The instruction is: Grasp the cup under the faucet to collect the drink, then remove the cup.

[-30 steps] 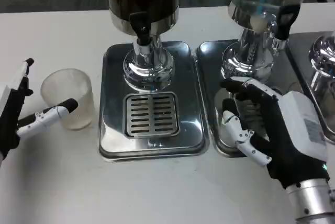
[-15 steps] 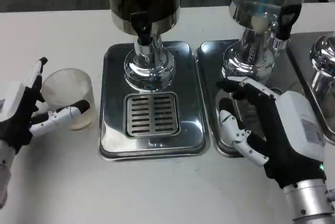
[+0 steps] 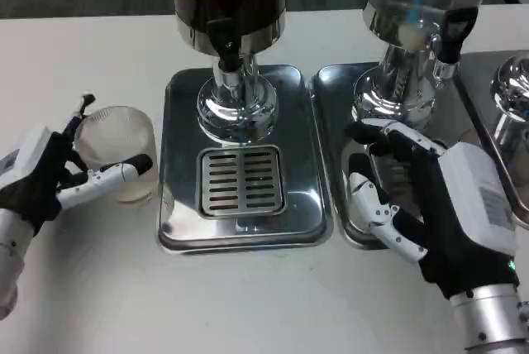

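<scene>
Right hand [image 3: 430, 205]: broad white plastic shell over the back, black covering beneath, with a faint grey label on the shell.
Right fingers [image 3: 374, 205]: white segments with black sections between them.
Right forearm [image 3: 496, 325]: silver metal cylinder, ringed at the wrist, a small green light near the black cuff.
Left hand [image 3: 45, 180]: white back plate, black palm covering.
Left fingers [image 3: 111, 179]: slim, white with black tips.
</scene>
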Available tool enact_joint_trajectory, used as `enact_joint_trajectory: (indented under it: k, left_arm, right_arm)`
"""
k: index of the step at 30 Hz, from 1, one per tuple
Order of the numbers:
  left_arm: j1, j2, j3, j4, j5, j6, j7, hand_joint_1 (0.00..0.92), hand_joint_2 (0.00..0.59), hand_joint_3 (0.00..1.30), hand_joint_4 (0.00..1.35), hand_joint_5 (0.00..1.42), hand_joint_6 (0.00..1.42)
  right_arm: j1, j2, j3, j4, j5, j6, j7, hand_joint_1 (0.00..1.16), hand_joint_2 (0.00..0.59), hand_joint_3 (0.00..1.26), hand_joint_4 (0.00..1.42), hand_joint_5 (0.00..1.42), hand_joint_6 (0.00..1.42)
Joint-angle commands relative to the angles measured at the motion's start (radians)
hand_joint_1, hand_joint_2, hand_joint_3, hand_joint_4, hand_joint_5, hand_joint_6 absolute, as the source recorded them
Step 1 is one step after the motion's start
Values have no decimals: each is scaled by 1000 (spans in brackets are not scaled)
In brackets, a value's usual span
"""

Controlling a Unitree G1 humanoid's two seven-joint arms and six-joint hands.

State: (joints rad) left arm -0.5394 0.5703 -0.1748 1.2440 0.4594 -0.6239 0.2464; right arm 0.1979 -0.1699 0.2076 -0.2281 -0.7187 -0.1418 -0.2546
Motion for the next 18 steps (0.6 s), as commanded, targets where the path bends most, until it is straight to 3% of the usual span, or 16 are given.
enact_joint_trajectory:
  k: [1, 5, 10, 18]
  left_arm:
    - [-7, -15, -9, 8, 1, -23, 33, 285, 104, 312, 402, 789, 1111]
    - [4, -19, -9, 4, 6, -36, 94, 318, 148, 518, 571, 934, 1289]
    - [14, -19, -14, -1, 21, -48, 163, 328, 187, 683, 739, 1072, 1419]
    - [30, -18, -2, -5, 17, -63, 229, 341, 178, 811, 882, 1182, 1424]
  right_arm:
    - [14, -8, -6, -23, 3, 7, 5, 291, 444, 405, 385, 415, 407]
    - [15, -11, -7, -30, 6, 9, 14, 291, 444, 405, 385, 415, 407]
    - [12, -13, -8, -31, 13, 6, 27, 291, 444, 389, 385, 415, 404]
    - [0, -11, -8, -26, 19, 2, 32, 291, 444, 383, 385, 400, 391]
